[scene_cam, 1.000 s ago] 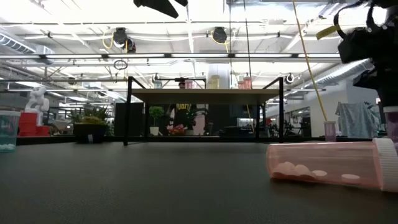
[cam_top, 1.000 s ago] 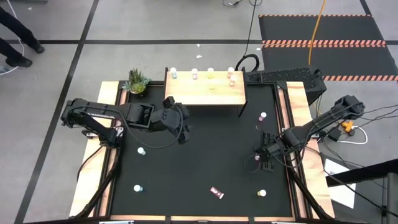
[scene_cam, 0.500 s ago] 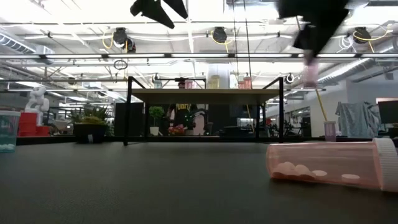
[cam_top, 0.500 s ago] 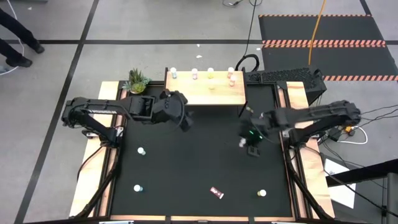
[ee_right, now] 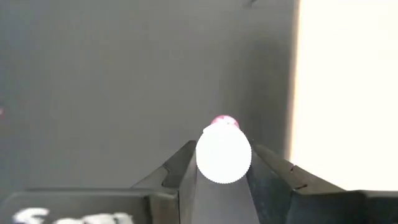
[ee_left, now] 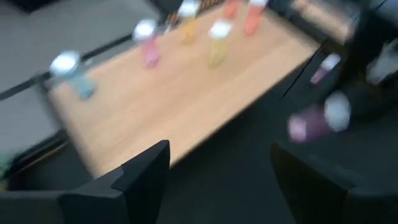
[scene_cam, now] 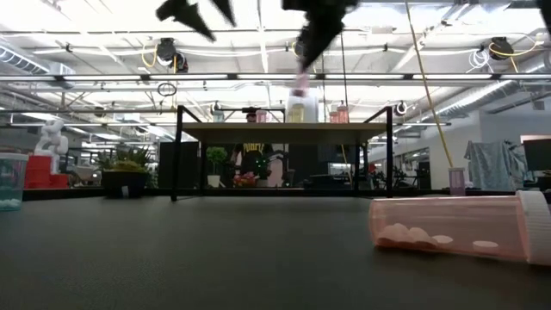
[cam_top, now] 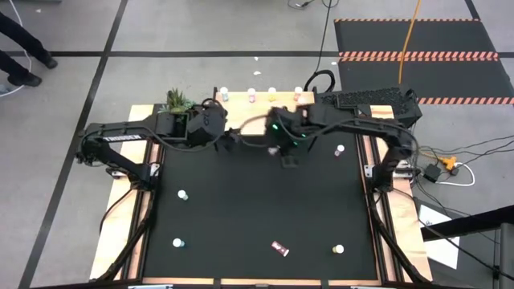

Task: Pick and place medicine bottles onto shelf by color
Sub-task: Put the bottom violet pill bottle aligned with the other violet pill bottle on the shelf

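Since a second ago the right gripper [ee_right: 223, 163] has swung to the shelf [cam_top: 257, 124], fingers clamped on a pink bottle [ee_right: 223, 154]; left gripper [ee_left: 219, 171] gapes empty. Six bottles shelved, several remain.

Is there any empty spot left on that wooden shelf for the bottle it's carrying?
The shelf's front half is bare. Its back edge is crowded with a row of bottles. The right tool, holding a pink bottle, hangs by the shelf's front edge; the left tool hovers open nearby.
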{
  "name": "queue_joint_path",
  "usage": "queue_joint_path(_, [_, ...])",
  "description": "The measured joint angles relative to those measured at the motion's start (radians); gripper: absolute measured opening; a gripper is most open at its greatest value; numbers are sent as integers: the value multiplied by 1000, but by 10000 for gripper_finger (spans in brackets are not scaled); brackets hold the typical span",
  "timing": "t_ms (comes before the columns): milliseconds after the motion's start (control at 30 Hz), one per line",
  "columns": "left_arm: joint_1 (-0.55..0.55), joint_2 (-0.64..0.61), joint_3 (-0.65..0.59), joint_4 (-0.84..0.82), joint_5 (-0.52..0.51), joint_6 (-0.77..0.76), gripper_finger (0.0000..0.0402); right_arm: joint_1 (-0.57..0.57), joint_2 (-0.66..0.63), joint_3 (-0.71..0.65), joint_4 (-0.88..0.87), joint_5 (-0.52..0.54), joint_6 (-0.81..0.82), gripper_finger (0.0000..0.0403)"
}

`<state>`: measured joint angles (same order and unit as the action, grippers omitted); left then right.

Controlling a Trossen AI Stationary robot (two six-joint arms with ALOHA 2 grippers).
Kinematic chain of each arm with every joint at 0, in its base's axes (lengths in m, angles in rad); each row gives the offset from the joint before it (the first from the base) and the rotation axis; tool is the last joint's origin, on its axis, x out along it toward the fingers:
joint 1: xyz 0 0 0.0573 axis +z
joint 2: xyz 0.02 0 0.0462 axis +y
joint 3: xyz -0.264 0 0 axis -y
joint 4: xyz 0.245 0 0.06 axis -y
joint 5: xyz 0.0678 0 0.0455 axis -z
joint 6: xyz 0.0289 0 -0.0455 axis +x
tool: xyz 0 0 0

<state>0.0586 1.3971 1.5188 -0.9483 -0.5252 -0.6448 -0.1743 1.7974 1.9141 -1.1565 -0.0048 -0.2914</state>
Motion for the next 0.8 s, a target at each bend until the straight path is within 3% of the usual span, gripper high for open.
queue_joint_path(67, [3,-6,1,-31,-5,-13,273,-21,58,98,7,49,-30,118])
queue_joint_path(267, [45,-25,2,-109,-10,4,273,-109,174,259,122,56,-54,116])
queue_joint_path(433, [95,-48,1,-127,40,111,273,-194,217,270,209,56,-72,116])
queue_joint_path(800, [238,-69,0,-120,77,235,273,-289,264,268,142,1,-62,115])
